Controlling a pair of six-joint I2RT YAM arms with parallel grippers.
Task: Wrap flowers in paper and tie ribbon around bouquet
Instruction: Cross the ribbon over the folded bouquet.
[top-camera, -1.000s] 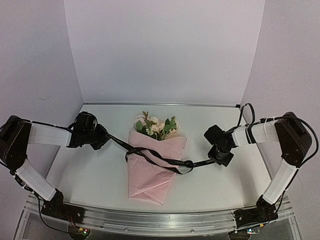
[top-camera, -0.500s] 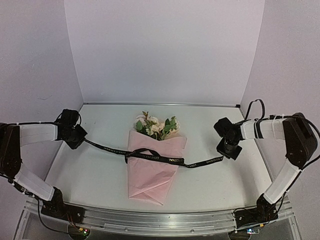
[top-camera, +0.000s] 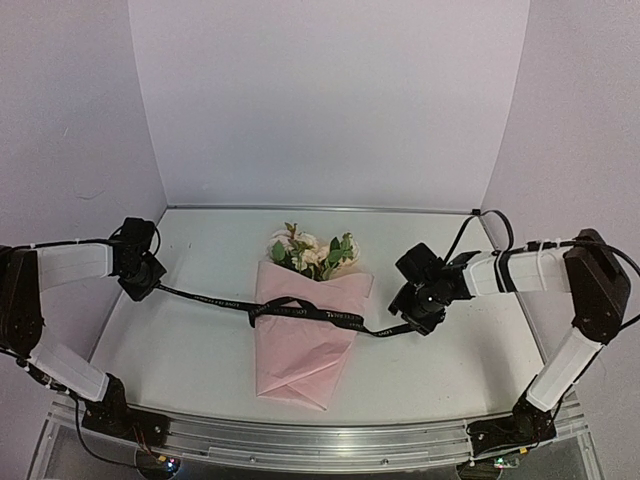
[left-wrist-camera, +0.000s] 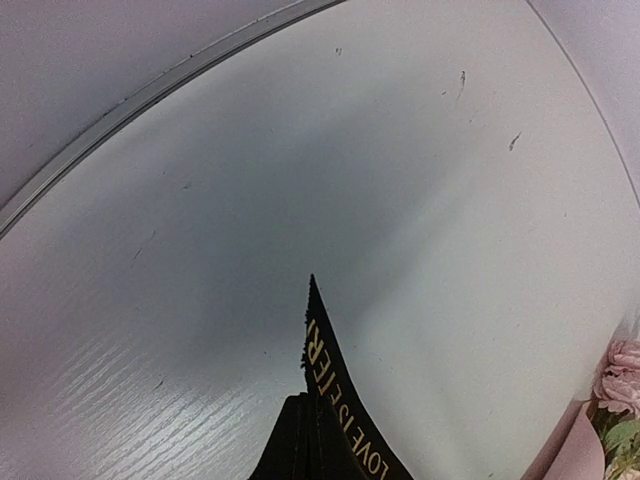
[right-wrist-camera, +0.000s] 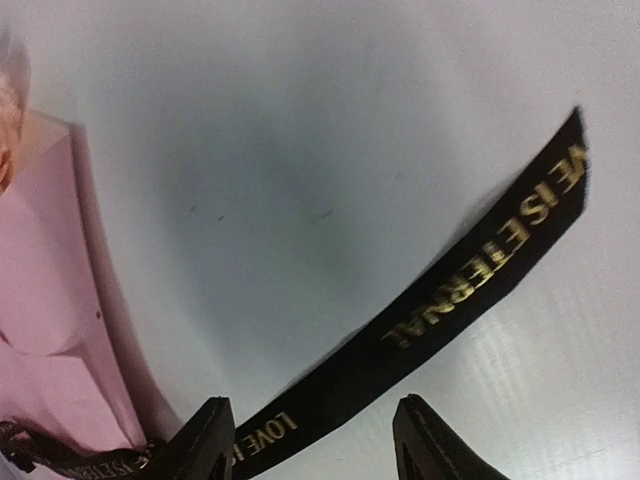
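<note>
The bouquet (top-camera: 300, 345) lies mid-table: pink and cream flowers (top-camera: 313, 253) sticking out of the folded pink paper (top-camera: 295, 365). The black gold-lettered ribbon (top-camera: 200, 297) crosses the paper in a tight knotted band. Out at the left, my left gripper (top-camera: 145, 283) is shut on the ribbon's left end (left-wrist-camera: 325, 365), which pokes out past its tips (left-wrist-camera: 308, 440). My right gripper (top-camera: 410, 318) is open just right of the bouquet. The ribbon's right end (right-wrist-camera: 470, 290) lies loose on the table below its spread fingers (right-wrist-camera: 312, 415), and neither finger touches it. The paper's edge (right-wrist-camera: 40, 300) shows at the left of the right wrist view.
White walls close the table (top-camera: 450, 370) at the back and on both sides. Both arm bases stand on a metal rail (top-camera: 300, 440) along the near edge.
My right gripper opened, let go of the ribbon's right end and moved left toward the bouquet. Earlier both arms pulled apart and the loose loop drew tight round the paper.
</note>
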